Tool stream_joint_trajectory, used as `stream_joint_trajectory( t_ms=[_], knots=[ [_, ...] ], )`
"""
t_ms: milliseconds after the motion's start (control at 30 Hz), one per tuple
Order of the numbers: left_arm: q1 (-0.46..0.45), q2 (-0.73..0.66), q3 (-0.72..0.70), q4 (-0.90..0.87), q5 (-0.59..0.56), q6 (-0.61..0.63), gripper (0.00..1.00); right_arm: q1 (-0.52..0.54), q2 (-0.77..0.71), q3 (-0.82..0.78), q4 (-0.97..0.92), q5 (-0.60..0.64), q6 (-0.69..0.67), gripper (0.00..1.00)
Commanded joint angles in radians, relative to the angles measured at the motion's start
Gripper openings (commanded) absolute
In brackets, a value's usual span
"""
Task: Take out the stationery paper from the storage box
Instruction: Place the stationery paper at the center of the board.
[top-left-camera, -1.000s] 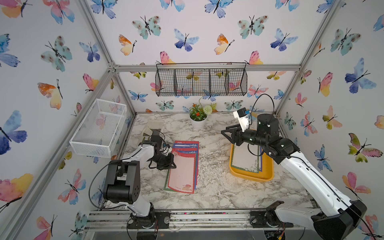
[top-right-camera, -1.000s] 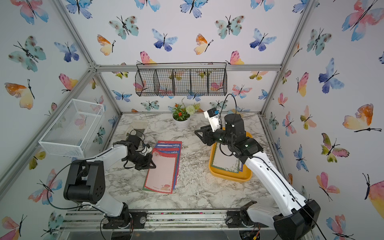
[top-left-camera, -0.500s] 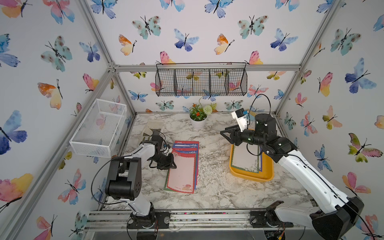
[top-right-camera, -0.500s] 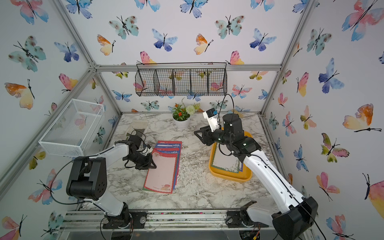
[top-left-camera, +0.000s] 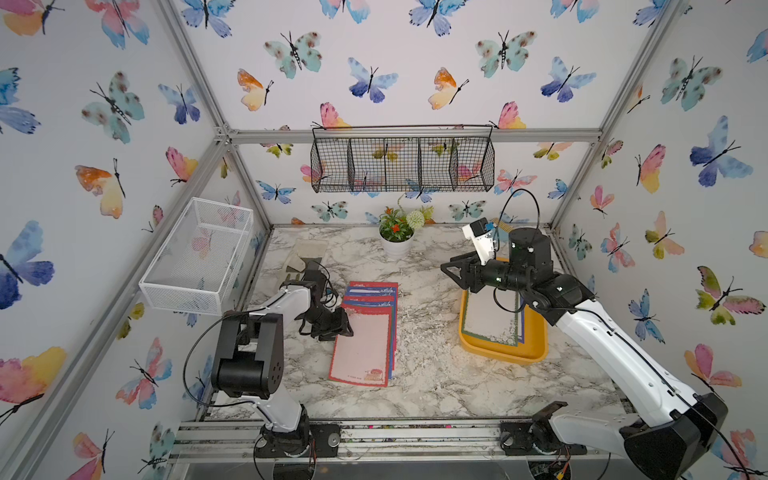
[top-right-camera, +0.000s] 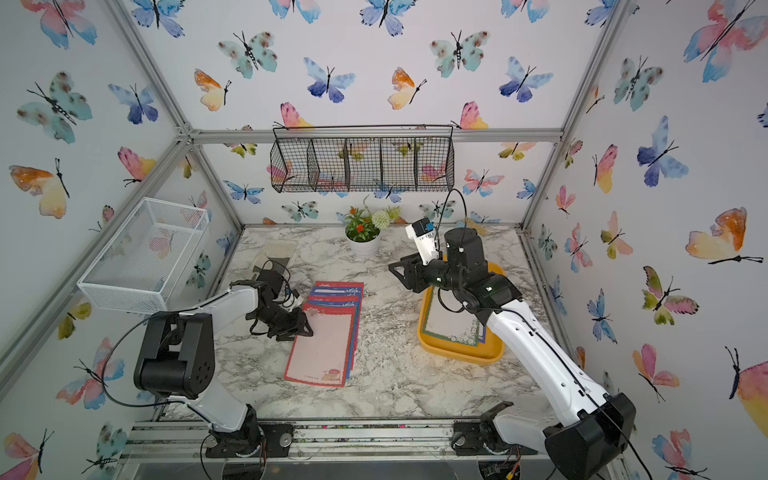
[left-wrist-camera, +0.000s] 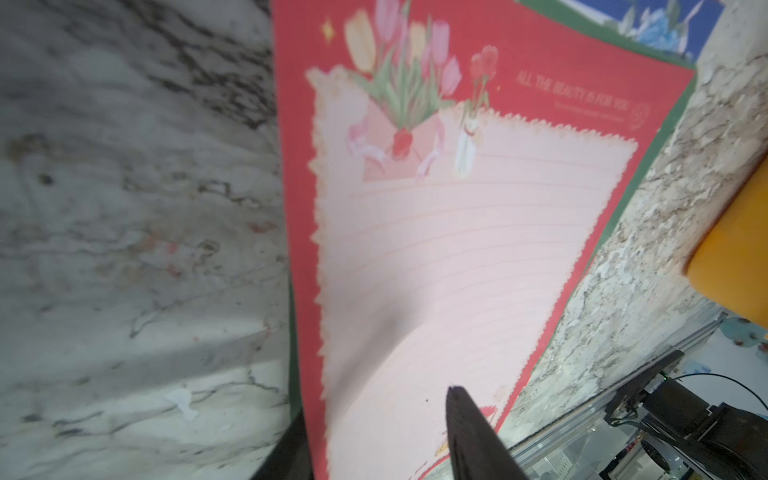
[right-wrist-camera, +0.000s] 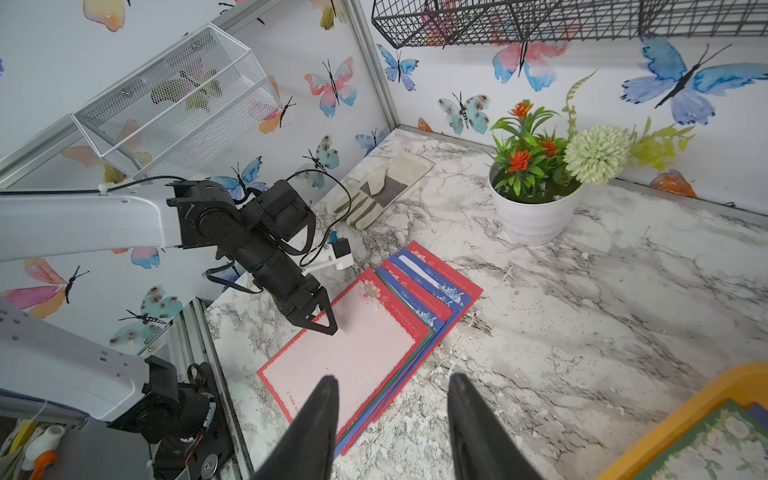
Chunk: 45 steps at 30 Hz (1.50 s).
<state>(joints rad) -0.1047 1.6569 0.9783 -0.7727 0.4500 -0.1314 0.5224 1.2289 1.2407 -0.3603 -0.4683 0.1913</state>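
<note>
A fanned pile of stationery paper (top-left-camera: 365, 332) (top-right-camera: 328, 336) lies on the marble left of centre, with a red-bordered pink sheet (left-wrist-camera: 457, 249) on top. My left gripper (top-left-camera: 343, 326) (top-right-camera: 301, 326) (left-wrist-camera: 376, 405) is open partway along that sheet's left edge, one finger above the paper and one beside its edge. The yellow storage box (top-left-camera: 498, 353) (top-right-camera: 457, 355) (right-wrist-camera: 673, 419) on the right holds more sheets (top-left-camera: 490, 318) (right-wrist-camera: 715, 449), the top one green-bordered. My right gripper (top-left-camera: 455, 272) (top-right-camera: 401, 272) (right-wrist-camera: 394, 377) hovers open and empty above the box's far left corner.
A potted plant (top-left-camera: 397, 237) stands at the back centre. A work glove (top-left-camera: 305, 257) lies at the back left. A white mesh basket (top-left-camera: 195, 253) hangs on the left wall and a black wire basket (top-left-camera: 401, 164) on the back wall.
My left gripper's jaws have spread apart and let go of the red-bordered top sheet, which now rests on the pile. The right arm has barely moved.
</note>
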Motion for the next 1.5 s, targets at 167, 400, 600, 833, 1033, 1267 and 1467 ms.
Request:
stream_joint_trajectory(
  t_ms=[167, 400, 600, 833, 1033, 1267, 1467],
  knots=[
    [0.006, 0.022, 0.035, -0.037, -0.148, 0.000, 0.59, 0.000, 0.002, 0.016, -0.016, 0.025, 0.004, 0.46],
    [0.006, -0.014, 0.066, -0.036, -0.184, -0.011, 0.59, -0.001, 0.008, 0.022, -0.035, 0.052, 0.004, 0.46],
    [0.006, -0.062, 0.134, -0.056, -0.261, -0.023, 0.58, -0.001, 0.030, 0.042, -0.094, 0.136, -0.002, 0.47],
    [-0.012, -0.104, 0.300, -0.056, -0.306, -0.034, 0.58, -0.001, 0.059, 0.088, -0.188, 0.292, -0.022, 0.48],
    [-0.107, -0.087, 0.521, -0.042, -0.344, -0.029, 0.58, -0.001, 0.066, 0.099, -0.259, 0.464, -0.051, 0.50],
    [-0.291, -0.053, 0.660, 0.123, -0.391, -0.013, 0.58, -0.007, 0.050, 0.063, -0.283, 0.674, -0.056, 0.49],
    [-0.446, -0.001, 0.691, 0.307, -0.410, 0.046, 0.59, -0.048, 0.043, 0.023, -0.280, 0.724, -0.052, 0.47]
  ],
)
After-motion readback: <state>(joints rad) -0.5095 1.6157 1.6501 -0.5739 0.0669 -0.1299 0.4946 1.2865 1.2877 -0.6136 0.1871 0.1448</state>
